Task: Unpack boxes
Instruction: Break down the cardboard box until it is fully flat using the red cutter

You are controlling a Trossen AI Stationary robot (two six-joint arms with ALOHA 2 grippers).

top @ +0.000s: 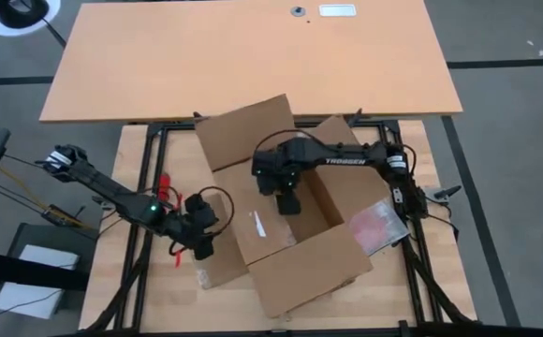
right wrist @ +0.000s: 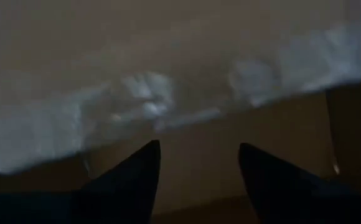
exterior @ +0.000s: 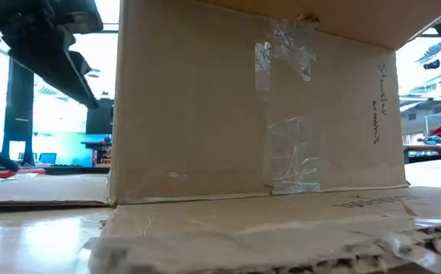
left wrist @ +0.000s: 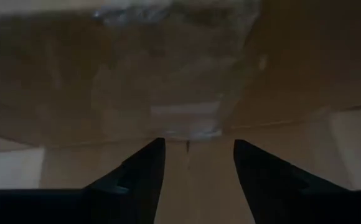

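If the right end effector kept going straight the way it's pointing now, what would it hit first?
Most likely the taped flap edge of the open cardboard box. The right end effector points down into the box with its fingers apart and the taped flap edge just ahead, though depth is hard to judge.

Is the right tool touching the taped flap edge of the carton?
Cannot tell. In the right wrist view the right tool stands open just before the taped flap edge, but no gap or contact shows plainly.

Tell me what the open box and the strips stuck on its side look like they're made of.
The box looks like brown corrugated cardboard, matte: its torn flap edge in the low view shows ragged paper layers. The strips look like clear glossy plastic tape: wrinkled, shiny, with the cardboard showing through.
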